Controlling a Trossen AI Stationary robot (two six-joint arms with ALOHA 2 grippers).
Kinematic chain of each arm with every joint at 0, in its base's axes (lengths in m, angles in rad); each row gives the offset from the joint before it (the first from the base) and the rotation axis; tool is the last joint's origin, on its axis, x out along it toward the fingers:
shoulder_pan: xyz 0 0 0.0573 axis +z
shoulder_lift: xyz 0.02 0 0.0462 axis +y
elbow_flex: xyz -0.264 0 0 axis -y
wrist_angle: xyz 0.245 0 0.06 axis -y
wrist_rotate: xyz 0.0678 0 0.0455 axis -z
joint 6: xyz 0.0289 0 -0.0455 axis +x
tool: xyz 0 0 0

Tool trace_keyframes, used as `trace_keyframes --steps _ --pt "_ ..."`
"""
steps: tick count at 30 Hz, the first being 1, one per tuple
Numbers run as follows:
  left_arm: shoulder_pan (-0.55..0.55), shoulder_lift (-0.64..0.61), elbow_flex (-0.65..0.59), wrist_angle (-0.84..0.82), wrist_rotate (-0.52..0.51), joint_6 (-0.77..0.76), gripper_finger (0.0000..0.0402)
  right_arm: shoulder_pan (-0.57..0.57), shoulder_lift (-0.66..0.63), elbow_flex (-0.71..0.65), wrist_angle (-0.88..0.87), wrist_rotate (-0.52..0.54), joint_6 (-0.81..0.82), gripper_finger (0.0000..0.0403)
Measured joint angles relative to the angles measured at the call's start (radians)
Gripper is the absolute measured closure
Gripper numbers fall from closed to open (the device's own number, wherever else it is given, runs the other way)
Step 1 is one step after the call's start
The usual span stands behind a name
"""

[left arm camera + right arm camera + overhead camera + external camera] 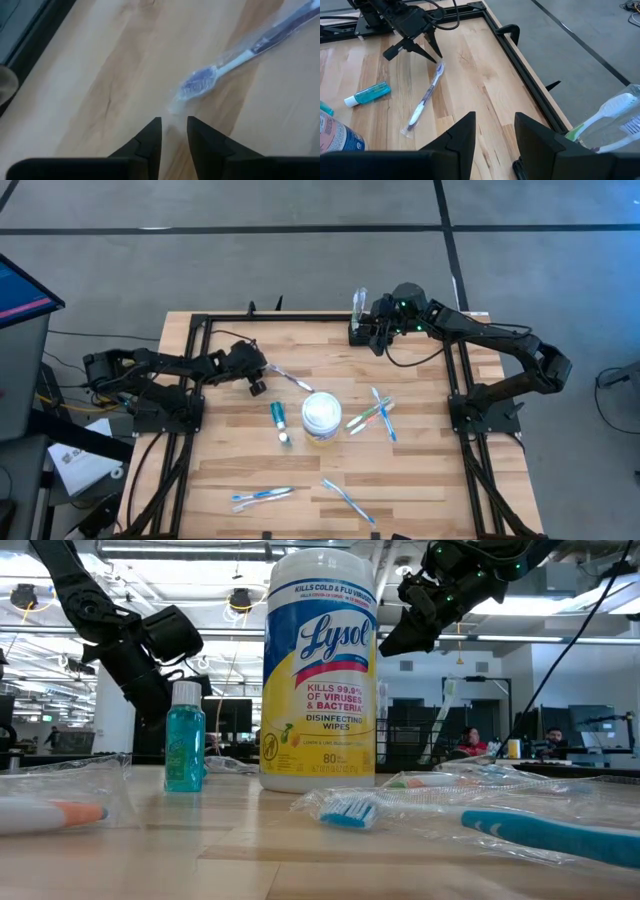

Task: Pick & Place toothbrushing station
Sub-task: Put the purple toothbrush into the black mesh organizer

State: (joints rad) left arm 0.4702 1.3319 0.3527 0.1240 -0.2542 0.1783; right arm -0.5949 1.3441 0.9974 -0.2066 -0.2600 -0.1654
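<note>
My left gripper [258, 378] hovers low over the table's left half, open by a narrow gap [173, 122]. Just ahead of its tips lies a wrapped purple-and-white toothbrush [200, 81] flat on the wood [426, 100]; the fingers do not hold it. My right gripper [495, 125] hangs open and empty above the far right part of the table [375, 340]. Beside it, at the far edge, stands the black toothbrushing station [356, 332] with two wrapped toothbrushes [607, 115] upright in it.
A white wipes tub [322, 415] stands mid-table, with a teal bottle [278, 418] lying to its left. Wrapped toothbrushes lie to the tub's right [372, 416] and near the front edge [262, 496] [348, 498]. A black frame [200, 320] borders the table.
</note>
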Motion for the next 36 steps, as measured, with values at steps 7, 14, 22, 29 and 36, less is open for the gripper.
trace_keyframes --steps 7,14,22,29,36 --pt "-0.009 0.001 0.0 0.017 0.067 0.073 0.0314 0.0 0.0 0.0 0.0 0.0 0.0 0.0276" --pt "-0.027 0.005 0.0 0.076 0.052 0.129 0.0315 0.017 0.003 0.0 0.003 0.0 0.005 0.0276" --pt "-0.026 0.005 0.0 0.079 0.069 0.132 0.0344 0.039 0.003 0.0 0.007 0.0 -0.003 0.0276" --pt "-0.026 0.006 0.0 0.079 0.078 0.131 0.033 0.039 0.003 0.0 0.007 0.0 -0.002 0.0276" --pt "-0.026 0.006 -0.001 0.079 0.067 0.132 0.029 0.039 0.003 0.0 0.013 0.0 -0.002 0.0276"
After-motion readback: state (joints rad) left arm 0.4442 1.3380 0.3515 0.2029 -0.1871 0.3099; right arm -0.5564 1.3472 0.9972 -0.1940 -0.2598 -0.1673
